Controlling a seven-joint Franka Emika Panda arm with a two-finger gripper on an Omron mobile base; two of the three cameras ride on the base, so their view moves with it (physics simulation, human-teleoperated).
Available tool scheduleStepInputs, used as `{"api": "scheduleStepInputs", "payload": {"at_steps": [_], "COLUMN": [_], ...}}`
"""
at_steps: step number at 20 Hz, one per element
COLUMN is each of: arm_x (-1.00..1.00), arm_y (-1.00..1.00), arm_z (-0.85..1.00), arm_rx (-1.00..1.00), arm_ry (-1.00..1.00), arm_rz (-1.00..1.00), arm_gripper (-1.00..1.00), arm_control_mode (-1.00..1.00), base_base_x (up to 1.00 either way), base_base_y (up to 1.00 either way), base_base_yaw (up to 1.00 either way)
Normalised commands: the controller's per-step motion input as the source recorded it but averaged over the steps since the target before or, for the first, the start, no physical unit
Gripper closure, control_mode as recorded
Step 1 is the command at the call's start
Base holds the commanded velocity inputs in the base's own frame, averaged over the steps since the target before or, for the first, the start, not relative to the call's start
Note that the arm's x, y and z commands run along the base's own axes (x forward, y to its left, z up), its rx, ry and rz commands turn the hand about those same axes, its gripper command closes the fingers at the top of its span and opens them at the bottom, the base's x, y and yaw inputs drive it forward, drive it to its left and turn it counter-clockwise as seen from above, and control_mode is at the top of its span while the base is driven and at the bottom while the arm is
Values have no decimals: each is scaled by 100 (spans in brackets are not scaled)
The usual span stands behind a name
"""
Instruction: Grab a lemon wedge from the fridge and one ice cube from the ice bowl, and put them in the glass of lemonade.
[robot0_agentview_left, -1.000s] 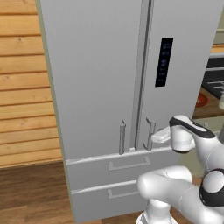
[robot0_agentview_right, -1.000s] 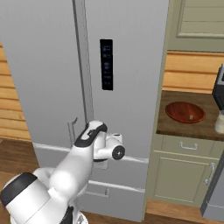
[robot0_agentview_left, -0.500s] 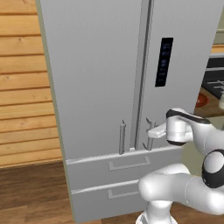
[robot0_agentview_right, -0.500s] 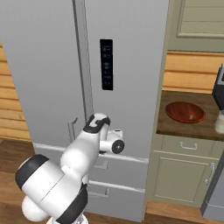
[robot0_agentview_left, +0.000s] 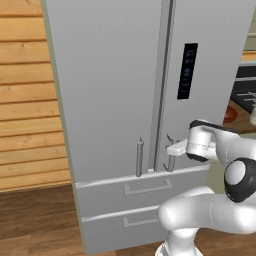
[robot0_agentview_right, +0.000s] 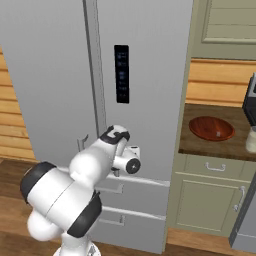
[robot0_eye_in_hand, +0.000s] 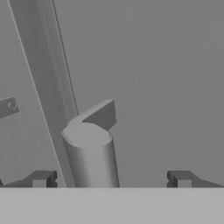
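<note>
- The fridge (robot0_agentview_left: 115, 85) is light grey, with a black panel (robot0_agentview_left: 187, 71) on its right door.
- The wall (robot0_agentview_left: 27, 95) at left is honey-coloured wood planks.
- The bowl (robot0_agentview_right: 211, 128) is reddish-brown.
- The cabinets (robot0_agentview_right: 210, 195) are beige-green.

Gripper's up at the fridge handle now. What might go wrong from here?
1. In the hand view the handle sits left of centre between the open fingers, so closing could grip it off-centre or slip.
2. The other door's handle stands close beside it; the gripper might bump it.

Glossy white rounded arm (robot0_agentview_left: 210, 220), dark joints
</note>
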Motion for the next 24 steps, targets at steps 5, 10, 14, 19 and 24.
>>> {"api": "scheduleStepInputs", "payload": {"at_steps": [5,10,14,19,24], "arm_x": [3,0,0,0,-2], "arm_y": [0,0,0,-2,-49], "arm_z": [0,0,0,0,1], "arm_rx": [0,-2,0,-3,-1], "arm_ry": [6,15,6,1,0], "arm_rz": [0,0,0,-2,-11], "arm_gripper": [-100,100,100,100,100], "arm_control_mode": [-100,-100,-100,-100,-100], "base_base_x": [0,0,0,0,0], "base_base_y": [0,0,0,0,0], "base_base_yaw": [0,0,0,0,0]}}
